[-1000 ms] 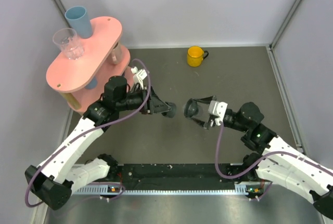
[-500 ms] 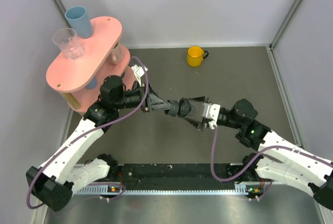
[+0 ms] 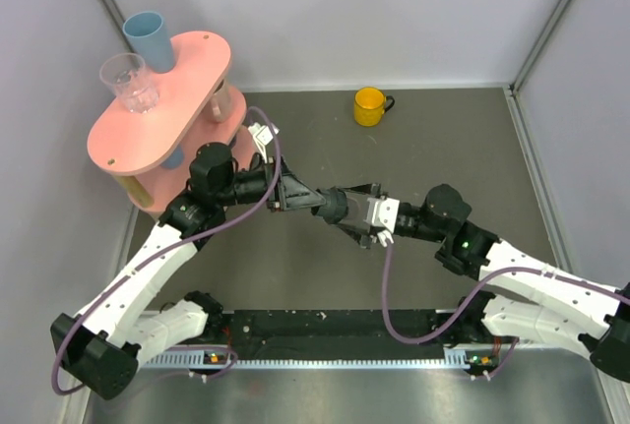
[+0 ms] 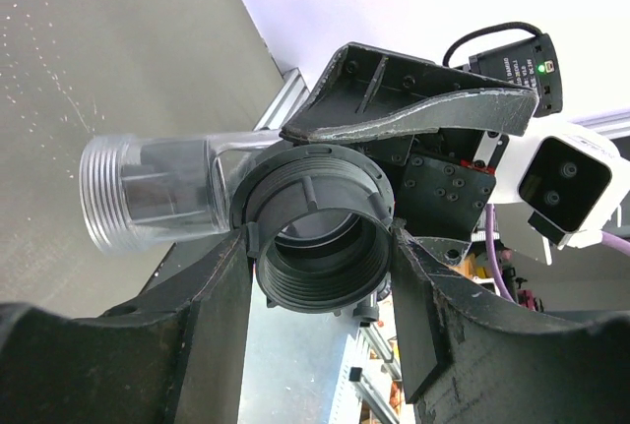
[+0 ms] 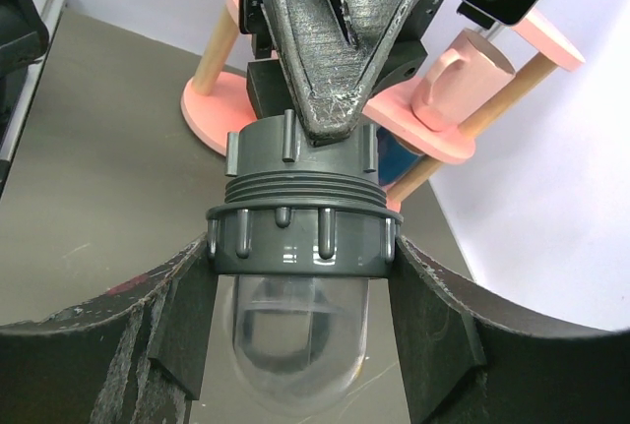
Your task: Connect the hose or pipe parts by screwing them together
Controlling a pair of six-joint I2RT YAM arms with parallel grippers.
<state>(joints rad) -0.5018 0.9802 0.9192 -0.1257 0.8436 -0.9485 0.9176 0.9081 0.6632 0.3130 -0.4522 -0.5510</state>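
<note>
In the left wrist view we see the left end effector (image 4: 320, 247) with its two black fingers (image 4: 212, 296) pressed against opposite sides of a dark threaded ring (image 4: 317, 180). It grips the ring at the centre of the frame, open bore facing the camera. Just behind the ring sits the clear pipe fitting (image 4: 157, 193), whose see-through threaded stub sticks out toward the left of the frame. The other arm's black finger (image 4: 413, 114) crosses above it. In the right wrist view the right end effector (image 5: 300, 262) is closed on the same fitting. Its fingers clamp the grey collar (image 5: 300, 232) at mid-frame, and the fitting's clear rounded body bulges toward the bottom edge. The ring rests end to end against that collar with a band of thread showing between them; we cannot tell how far the two are screwed together. From the top camera both arms meet nose to nose at the centre of the frame, holding the touching parts above the dark grey worktop (image 3: 443, 149). Farther out, a yellow mug (image 3: 369, 106) stands near the upper middle, well apart from the arms. In the upper left is a pink two-level shelf (image 3: 162, 109) carrying a blue cup (image 3: 148, 38) and a clear glass (image 3: 128, 82), with a pink mug (image 5: 458, 90) on its lower level.
</note>
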